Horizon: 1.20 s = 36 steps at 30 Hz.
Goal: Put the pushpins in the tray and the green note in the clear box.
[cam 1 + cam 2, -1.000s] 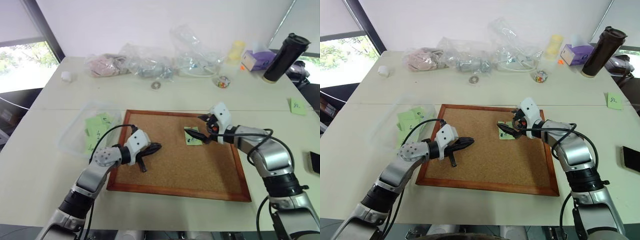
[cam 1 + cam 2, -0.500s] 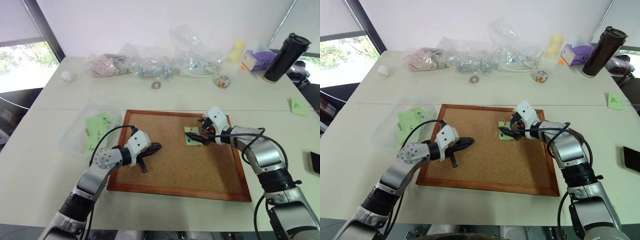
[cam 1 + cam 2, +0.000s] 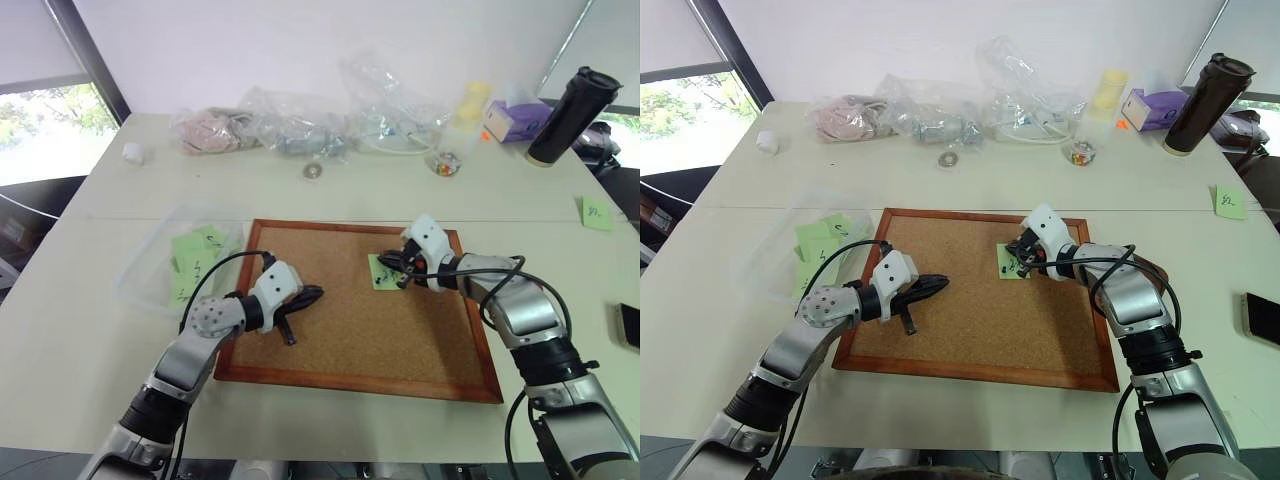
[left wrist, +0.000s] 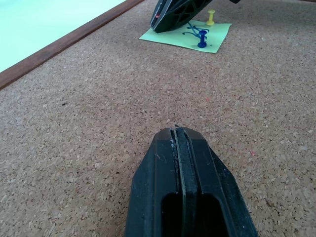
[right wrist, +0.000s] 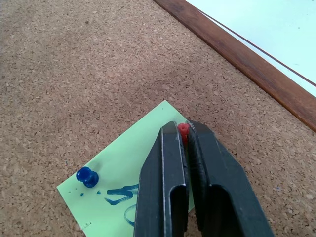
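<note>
Pin head, tiny and slick, sits clamped between my right gripper fingers on the green note; left gripper closed, empty.

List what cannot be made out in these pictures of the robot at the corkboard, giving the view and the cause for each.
- Red pushpin, right wrist view: the right gripper, shut on it, hides all but the head's tip.
- Green note, left eye view: the scribble is too small to read, and the gripper covers one edge.
- Tray, right eye view: the left arm hides part of it.
- Clear box, left eye view: its walls are too faint to trace.
</note>
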Available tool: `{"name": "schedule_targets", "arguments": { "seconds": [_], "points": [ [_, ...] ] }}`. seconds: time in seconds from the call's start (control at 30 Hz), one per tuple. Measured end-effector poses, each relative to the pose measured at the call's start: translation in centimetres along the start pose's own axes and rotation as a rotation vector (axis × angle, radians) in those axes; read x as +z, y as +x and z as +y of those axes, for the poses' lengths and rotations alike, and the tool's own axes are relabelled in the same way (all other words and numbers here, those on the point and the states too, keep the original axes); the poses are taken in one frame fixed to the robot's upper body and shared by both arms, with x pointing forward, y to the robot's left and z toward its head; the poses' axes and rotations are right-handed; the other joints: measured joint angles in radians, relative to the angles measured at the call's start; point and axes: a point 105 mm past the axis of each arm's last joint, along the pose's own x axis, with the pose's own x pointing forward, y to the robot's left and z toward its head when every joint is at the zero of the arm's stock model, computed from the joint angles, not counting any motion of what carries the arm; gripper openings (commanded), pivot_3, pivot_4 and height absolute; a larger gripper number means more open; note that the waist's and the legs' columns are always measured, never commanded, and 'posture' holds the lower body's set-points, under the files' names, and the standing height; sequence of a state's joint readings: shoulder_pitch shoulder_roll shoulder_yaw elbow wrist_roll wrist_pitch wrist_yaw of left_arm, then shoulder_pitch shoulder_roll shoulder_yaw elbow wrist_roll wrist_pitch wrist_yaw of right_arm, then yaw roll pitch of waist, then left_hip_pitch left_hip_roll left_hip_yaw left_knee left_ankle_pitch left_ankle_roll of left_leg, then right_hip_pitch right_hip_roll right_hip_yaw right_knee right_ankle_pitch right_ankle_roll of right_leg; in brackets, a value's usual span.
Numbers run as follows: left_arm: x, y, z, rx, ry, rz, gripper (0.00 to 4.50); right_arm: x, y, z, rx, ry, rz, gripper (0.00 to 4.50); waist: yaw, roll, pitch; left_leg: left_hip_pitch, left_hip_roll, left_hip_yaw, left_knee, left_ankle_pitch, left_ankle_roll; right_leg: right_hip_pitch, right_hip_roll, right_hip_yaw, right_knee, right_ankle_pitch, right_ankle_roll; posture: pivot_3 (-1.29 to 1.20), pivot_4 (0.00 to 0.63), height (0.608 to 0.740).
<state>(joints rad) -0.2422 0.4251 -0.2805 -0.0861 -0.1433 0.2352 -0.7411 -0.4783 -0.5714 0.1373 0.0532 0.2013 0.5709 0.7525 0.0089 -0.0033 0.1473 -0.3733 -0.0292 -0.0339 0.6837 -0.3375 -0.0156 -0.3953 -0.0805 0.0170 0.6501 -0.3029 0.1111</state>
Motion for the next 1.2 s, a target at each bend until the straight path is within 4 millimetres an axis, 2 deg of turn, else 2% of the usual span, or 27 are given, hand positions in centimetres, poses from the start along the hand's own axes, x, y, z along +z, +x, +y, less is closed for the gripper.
{"name": "schedule_targets", "arguments": {
  "seconds": [0.13, 0.2, 0.33, 0.47, 0.63, 0.8, 0.93, 1.07, 1.13, 1.2],
  "points": [
    [0.0, 0.0, -0.1, -0.006, 0.000, 0.003, 0.00, 0.4, -0.3, 0.0, -0.004, 0.013, -0.001, 0.13, 0.001, 0.000, 0.000, -0.001, 0.000, 0.000, 0.000, 0.000, 0.000, -0.001, 0.000, 0.000, 0.000, 0.000, 0.000, 0.00, 0.150, 0.740],
    [0.0, -0.1, -0.2, -0.012, 0.003, 0.010, 0.00, 1.6, -1.1, -0.1, -0.009, 0.021, -0.037, 0.13, 0.000, 0.001, 0.000, -0.001, 0.000, 0.000, -0.001, 0.000, 0.000, -0.001, 0.000, 0.000, 0.000, 0.000, 0.000, 0.00, 0.150, 0.740],
    [-0.1, -0.1, -0.3, -0.018, 0.001, 0.014, 0.00, 5.1, -3.9, -1.9, -0.099, -0.015, -0.131, 0.13, -0.001, 0.001, 0.000, 0.000, 0.000, 0.000, -0.001, 0.000, 0.000, -0.001, 0.000, 0.000, 0.000, 0.000, 0.000, 0.00, 0.150, 0.740],
    [-0.2, 0.1, -0.4, -0.026, -0.001, 0.014, 0.00, 6.0, -6.8, -3.1, -0.169, 0.018, -0.164, 0.13, 0.003, 0.001, 0.000, 0.000, 0.000, 0.000, -0.001, 0.000, 0.000, 0.000, -0.001, 0.000, -0.001, 0.000, 0.000, 0.00, 0.150, 0.740],
    [-0.3, 0.1, -0.5, -0.027, -0.003, 0.016, 0.00, 2.9, -11.4, -5.5, -0.333, 0.123, -0.115, 0.13, 0.003, 0.002, -0.002, 0.000, 0.000, 0.000, -0.001, -0.001, 0.001, 0.001, -0.001, 0.000, -0.001, 0.000, 0.000, 0.00, 0.150, 0.740],
    [-0.5, 0.1, -0.5, -0.032, 0.002, 0.015, 0.00, -3.4, -15.4, -6.7, -0.465, 0.231, 0.031, 0.13, 0.003, 0.006, -0.005, 0.001, 0.000, 0.000, -0.002, -0.001, 0.002, 0.002, -0.001, 0.001, -0.001, 0.000, 0.000, 0.00, 0.150, 0.740],
    [-0.8, 0.1, -0.3, -0.033, -0.001, 0.018, 0.00, -6.0, -16.4, -6.7, -0.490, 0.298, 0.063, 0.13, 0.000, 0.013, -0.009, 0.003, 0.000, 0.001, -0.002, -0.004, 0.008, 0.004, 0.000, 0.002, -0.001, 0.000, 0.000, 0.00, 0.150, 0.740],
    [-0.7, 0.3, -0.4, -0.037, -0.002, 0.016, 0.00, -7.4, -16.1, -6.1, -0.472, 0.344, 0.049, 0.13, 0.001, 0.014, -0.011, 0.005, 0.000, 0.001, -0.001, -0.005, 0.008, 0.006, 0.000, 0.002, -0.001, 0.000, 0.000, 0.00, 0.150, 0.740],
    [-0.7, 0.3, -0.4, -0.038, -0.003, 0.015, 0.00, -8.1, -15.8, -5.7, -0.454, 0.376, 0.038, 0.71, 0.001, 0.015, -0.011, 0.005, 0.000, 0.001, -0.001, -0.005, 0.008, 0.006, 0.000, 0.002, -0.001, 0.000, 0.000, 0.00, 0.150, 0.740],
    [-0.8, 0.3, -0.4, -0.036, -0.003, 0.016, 0.00, -8.3, -15.8, -5.6, -0.446, 0.389, 0.028, 1.53, 0.001, 0.015, -0.011, 0.005, 0.000, 0.001, -0.001, -0.005, 0.008, 0.006, 0.000, 0.002, -0.001, 0.000, 0.000, 0.00, 0.150, 0.740]
  ]
}}
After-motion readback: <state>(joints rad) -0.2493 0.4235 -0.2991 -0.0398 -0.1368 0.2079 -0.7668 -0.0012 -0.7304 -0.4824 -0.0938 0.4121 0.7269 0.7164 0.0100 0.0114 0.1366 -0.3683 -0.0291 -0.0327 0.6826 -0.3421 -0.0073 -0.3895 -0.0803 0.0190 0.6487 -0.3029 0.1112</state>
